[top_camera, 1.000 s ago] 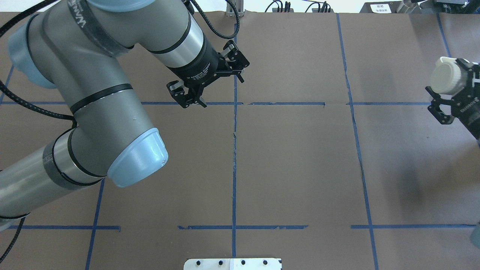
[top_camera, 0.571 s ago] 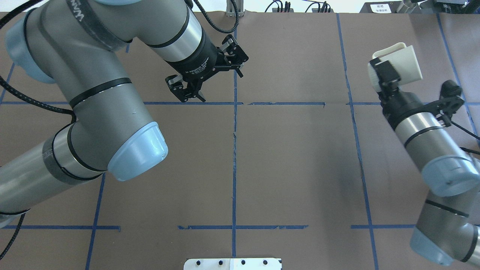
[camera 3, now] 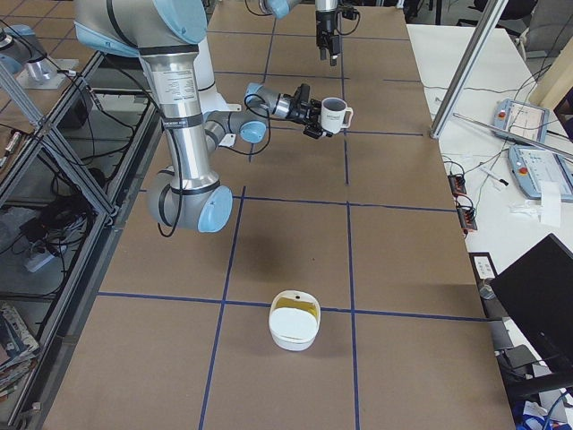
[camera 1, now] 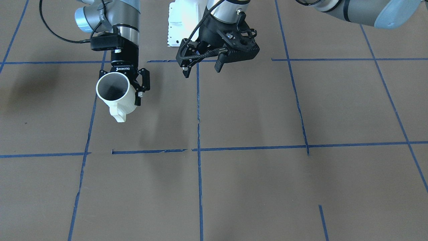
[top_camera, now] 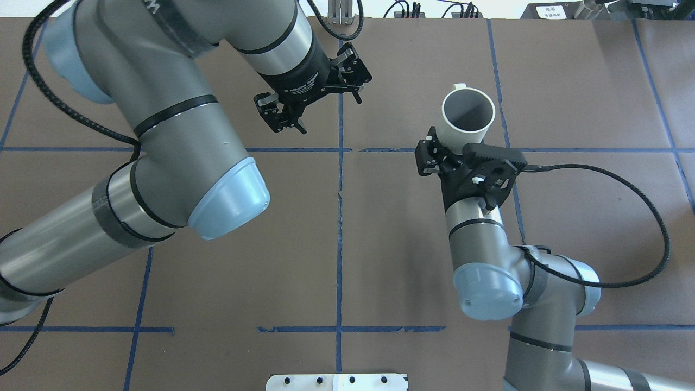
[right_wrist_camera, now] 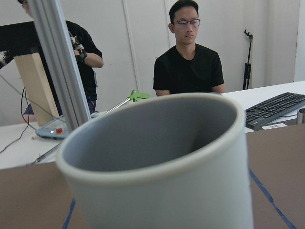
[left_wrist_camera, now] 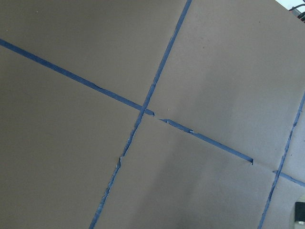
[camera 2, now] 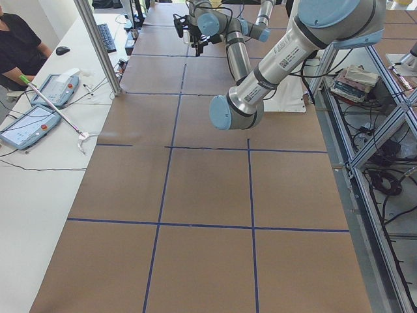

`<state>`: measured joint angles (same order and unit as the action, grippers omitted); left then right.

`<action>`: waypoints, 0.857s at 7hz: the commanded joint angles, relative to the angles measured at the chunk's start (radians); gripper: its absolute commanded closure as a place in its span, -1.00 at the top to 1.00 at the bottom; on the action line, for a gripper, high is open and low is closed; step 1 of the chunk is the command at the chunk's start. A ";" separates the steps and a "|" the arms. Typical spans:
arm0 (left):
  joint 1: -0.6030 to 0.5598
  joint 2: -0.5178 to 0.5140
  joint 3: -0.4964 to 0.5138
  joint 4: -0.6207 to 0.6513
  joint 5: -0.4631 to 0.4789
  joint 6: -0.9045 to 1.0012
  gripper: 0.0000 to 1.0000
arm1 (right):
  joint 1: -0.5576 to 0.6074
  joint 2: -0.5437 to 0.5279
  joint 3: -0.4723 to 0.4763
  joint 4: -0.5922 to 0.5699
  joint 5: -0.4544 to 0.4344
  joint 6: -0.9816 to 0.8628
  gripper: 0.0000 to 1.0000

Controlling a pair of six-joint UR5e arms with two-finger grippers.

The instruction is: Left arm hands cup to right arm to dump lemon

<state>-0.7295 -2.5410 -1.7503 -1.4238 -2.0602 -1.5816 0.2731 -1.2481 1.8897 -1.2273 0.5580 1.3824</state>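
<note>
- Right gripper (top_camera: 457, 152): pinches the cup (top_camera: 468, 114) across its lower wall. The rim is thereby unobstructed for pouring.
- Cup: held above the table (top_camera: 412, 244), right of centre, upright with its mouth up. The handle (top_camera: 460, 86) points to the far side, away from the fingers, so it does not interfere with the grip.
- Left gripper (top_camera: 326, 111): fingers spread, holding nothing, hanging over the far centre line, well apart from the cup. Judged: this stand-off leaves the right arm room to swing.
- Lemon: visible in no view. The cup's grey inside shows no fruit from overhead, and the right wrist view does not reach the bottom.
- Bowl (camera 3: 294, 331): 1 white bowl stands at the right end of the table, yellowish inside. Whether that is the lemon cannot be told.
- Judged: an upright cup spills nothing, so this pose suits carrying. Whether the dump is done cannot be told.
</note>
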 commanded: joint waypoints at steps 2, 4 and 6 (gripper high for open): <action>0.045 -0.045 0.071 -0.023 -0.002 0.020 1.00 | -0.115 0.062 -0.006 -0.169 -0.075 -0.167 -0.64; 0.087 -0.021 0.052 -0.047 -0.003 0.029 1.00 | -0.120 0.090 -0.003 -0.161 -0.098 -0.212 -0.64; 0.099 0.031 0.042 -0.157 -0.006 0.023 0.99 | -0.101 0.145 0.003 -0.153 -0.096 -0.194 -0.64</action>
<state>-0.6372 -2.5350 -1.7027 -1.5294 -2.0639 -1.5571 0.1642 -1.1253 1.8878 -1.3849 0.4625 1.1817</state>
